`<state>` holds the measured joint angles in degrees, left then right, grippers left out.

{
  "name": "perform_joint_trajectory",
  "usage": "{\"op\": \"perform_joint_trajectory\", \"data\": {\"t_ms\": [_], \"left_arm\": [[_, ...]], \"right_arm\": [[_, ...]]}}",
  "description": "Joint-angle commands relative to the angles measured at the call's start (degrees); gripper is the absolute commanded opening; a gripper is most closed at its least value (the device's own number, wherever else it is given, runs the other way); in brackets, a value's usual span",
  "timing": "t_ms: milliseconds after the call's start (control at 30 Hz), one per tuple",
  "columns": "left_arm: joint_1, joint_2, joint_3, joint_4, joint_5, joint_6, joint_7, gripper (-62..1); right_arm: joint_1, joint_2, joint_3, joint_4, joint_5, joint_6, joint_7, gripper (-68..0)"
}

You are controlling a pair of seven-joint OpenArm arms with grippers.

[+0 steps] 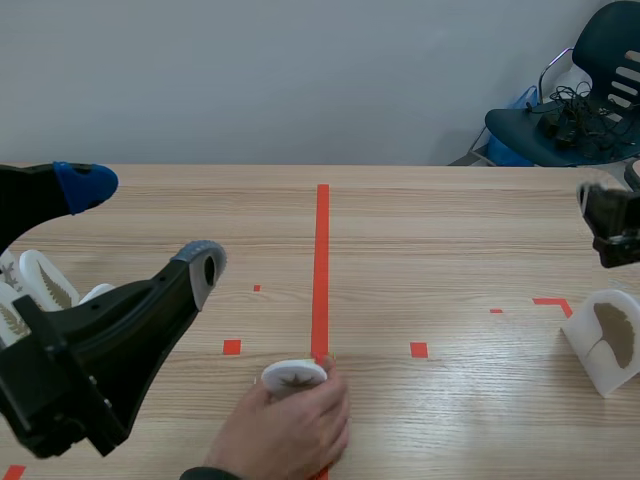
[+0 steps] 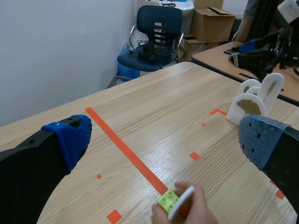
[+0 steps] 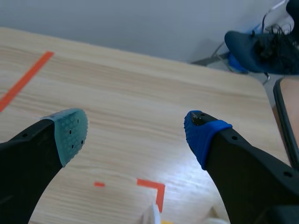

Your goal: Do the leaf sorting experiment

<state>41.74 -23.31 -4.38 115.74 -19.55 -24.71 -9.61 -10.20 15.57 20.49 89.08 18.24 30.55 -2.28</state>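
The left pincer was held wide open and the right one part open, and nothing was gripped in either one. The left pincer [image 2: 166, 140] was raised above the near left part of the table [image 1: 420, 230]. The right pincer [image 3: 136, 134] was held off at the right side, above a red tape corner. A small white disc [image 1: 294, 376] with a leaf on it was held by a person's hand [image 1: 290, 425] at the near end of the long red tape line. In the left wrist view the disc looked to be fixed on a little green block [image 2: 167, 200]. More white leaf pieces [image 1: 40, 285] were seen beside the left arm, and a white leaf stand [image 1: 608, 340] was set near the right pincer. Sorting had probably been started already. The hand could be bumped or pinched if the left pincer were brought down while it was there. The disc could be tipped over if it were pushed from one side only. The stand could be knocked over if the right pincer were swung low.
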Motion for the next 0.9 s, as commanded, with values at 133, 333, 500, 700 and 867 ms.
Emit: {"op": "perform_joint_trajectory", "data": {"t_ms": [133, 333, 500, 700, 867], "left_arm": [[-0.02, 0.22, 0.09, 0.35, -0.42, -0.15, -0.83, 1.4], [-0.02, 0.24, 0.09, 0.35, -0.42, -0.15, -0.85, 1.4], [-0.02, 0.24, 0.09, 0.35, -0.42, -0.15, -0.85, 1.4], [-0.02, 0.24, 0.09, 0.35, -0.39, -0.15, -0.83, 1.4], [-0.02, 0.24, 0.09, 0.35, -0.39, -0.15, -0.83, 1.4]], "right_arm": [[0.48, 3.91, -1.11, 9.53, 5.79, -0.02, -8.07, -5.2], [-4.00, 7.85, -5.75, 16.55, 7.80, -0.04, -11.15, 0.4], [-10.54, 7.91, -11.13, 22.36, 9.46, -0.04, -10.51, 0.4], [-15.58, 7.89, -13.11, 28.50, 9.44, 0.68, -10.60, 0.4], [-17.46, 7.89, -13.14, 29.59, 9.46, 1.49, -10.67, 0.4]]}}
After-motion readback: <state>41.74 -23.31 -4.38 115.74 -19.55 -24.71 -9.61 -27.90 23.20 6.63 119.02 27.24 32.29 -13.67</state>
